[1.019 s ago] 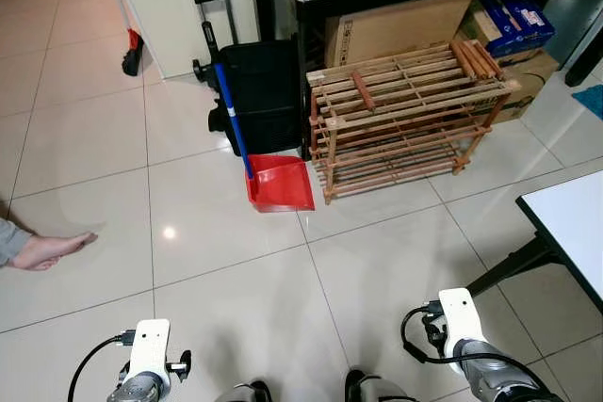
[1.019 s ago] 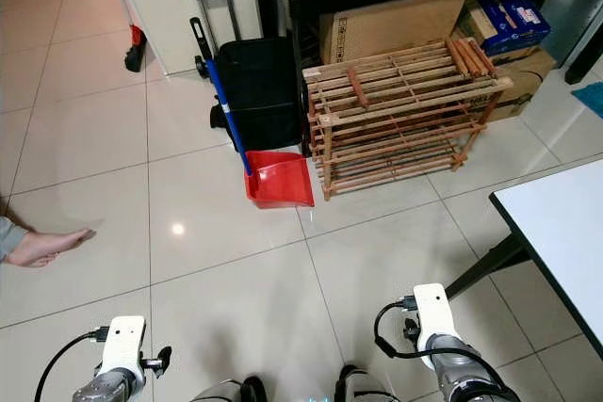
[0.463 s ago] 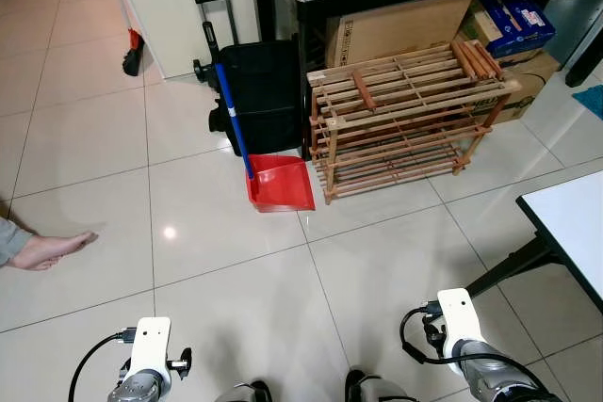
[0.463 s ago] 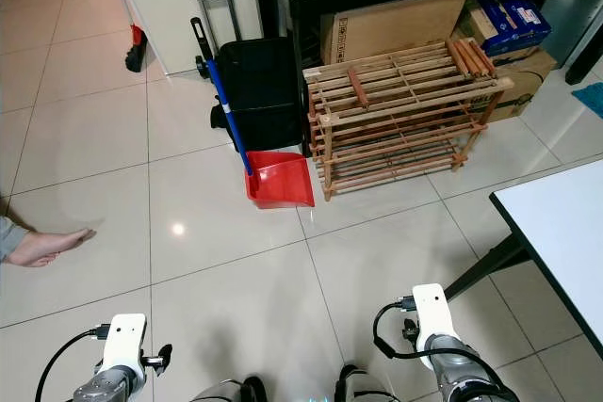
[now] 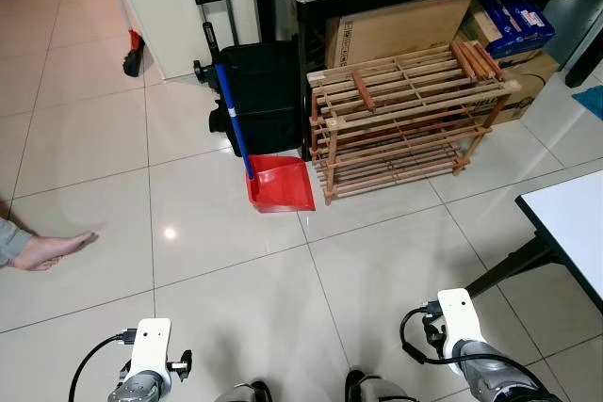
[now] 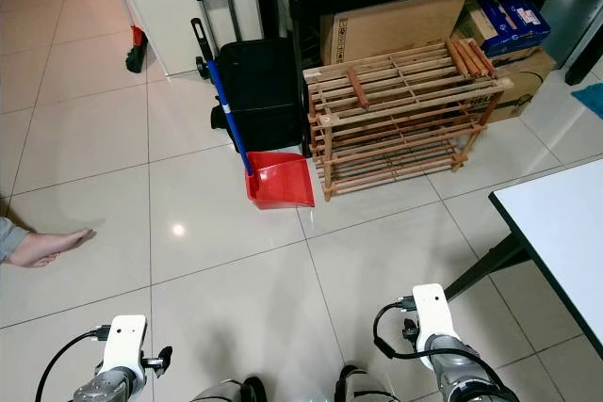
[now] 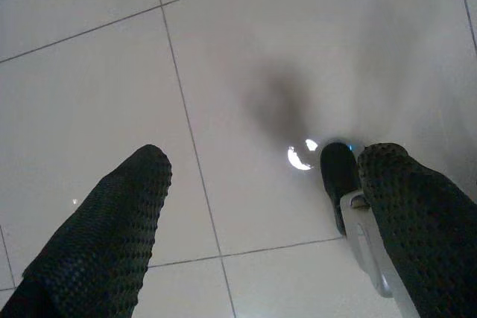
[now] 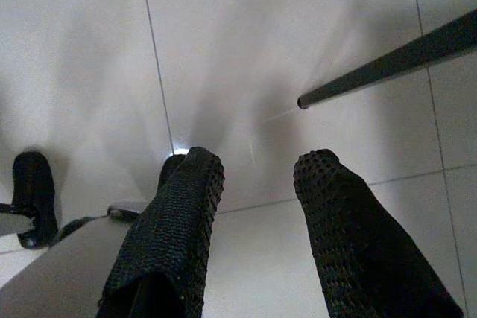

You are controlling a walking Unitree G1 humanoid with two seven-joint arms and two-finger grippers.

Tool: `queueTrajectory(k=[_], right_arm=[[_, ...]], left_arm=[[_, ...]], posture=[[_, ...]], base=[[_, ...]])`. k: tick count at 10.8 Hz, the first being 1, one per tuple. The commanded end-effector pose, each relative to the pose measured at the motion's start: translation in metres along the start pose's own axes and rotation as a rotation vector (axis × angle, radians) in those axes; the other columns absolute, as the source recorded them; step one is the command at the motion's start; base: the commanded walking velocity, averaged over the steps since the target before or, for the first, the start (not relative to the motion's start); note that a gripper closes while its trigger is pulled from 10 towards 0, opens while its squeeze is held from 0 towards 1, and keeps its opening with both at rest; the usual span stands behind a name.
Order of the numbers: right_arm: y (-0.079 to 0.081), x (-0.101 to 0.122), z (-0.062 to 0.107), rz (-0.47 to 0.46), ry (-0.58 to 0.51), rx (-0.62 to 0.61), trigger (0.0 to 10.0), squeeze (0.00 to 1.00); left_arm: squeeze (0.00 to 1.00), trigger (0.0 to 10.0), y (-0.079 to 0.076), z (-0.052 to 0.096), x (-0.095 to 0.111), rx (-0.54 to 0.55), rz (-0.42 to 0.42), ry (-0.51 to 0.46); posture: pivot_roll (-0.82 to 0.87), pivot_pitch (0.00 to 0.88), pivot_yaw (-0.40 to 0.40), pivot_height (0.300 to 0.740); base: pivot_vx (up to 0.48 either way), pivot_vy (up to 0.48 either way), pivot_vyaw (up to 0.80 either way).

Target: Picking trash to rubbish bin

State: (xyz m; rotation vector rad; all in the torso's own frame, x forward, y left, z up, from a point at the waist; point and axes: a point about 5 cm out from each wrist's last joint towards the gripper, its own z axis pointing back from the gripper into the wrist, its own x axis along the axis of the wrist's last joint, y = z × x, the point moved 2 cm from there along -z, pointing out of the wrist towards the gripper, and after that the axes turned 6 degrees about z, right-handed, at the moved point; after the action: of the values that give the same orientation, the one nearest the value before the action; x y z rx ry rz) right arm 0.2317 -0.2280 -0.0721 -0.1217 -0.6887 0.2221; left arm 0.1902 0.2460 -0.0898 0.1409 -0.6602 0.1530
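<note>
Both arms hang low at the bottom of the frame over the pale tiled floor [image 5: 217,289]. The left end effector [image 7: 261,221] has its fingers spread apart, holding nothing; the right end effector [image 8: 253,221] is likewise parted and holds nothing. No trash or bin can be made out. At upper centre a red dustpan [image 5: 280,183] with a blue handle leans by a black trolley bag [image 5: 259,91], beside a wooden rack [image 5: 405,120]. A white table [image 5: 575,223] sits at right; a person's bare foot [image 5: 47,249] at left.
</note>
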Motion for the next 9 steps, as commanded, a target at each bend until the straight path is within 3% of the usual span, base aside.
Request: queueTrajectory(k=[1,2,6,9], right_arm=[[0.001,0.003,0.000,-0.018,-0.024,0.006,10.0,0.00],[0.004,0.025,-0.003,-0.039,-0.102,0.026,10.0,0.00],[0.007,0.043,-0.004,-0.063,-0.169,0.031,10.0,0.00],[-0.003,0.068,-0.002,-0.130,-0.287,0.015,10.0,0.00]], left_arm=[[0.00,10.0,0.007,0.001,0.002,0.011,0.017,-0.018],[0.00,10.0,0.009,0.000,0.011,0.002,0.040,-0.066],[0.00,10.0,0.026,0.004,0.011,0.050,0.079,-0.104],[0.00,10.0,0.029,0.004,0.050,0.037,0.051,-0.273]], posture=[[-0.15,0.163,0.064,0.740],[-0.14,0.157,0.063,0.740],[-0.14,0.129,0.064,0.740],[-0.13,0.102,0.075,0.740]], base=[[0.000,0.000,0.00],[0.000,0.000,0.00],[0.000,0.000,0.00],[0.000,0.000,0.00]])
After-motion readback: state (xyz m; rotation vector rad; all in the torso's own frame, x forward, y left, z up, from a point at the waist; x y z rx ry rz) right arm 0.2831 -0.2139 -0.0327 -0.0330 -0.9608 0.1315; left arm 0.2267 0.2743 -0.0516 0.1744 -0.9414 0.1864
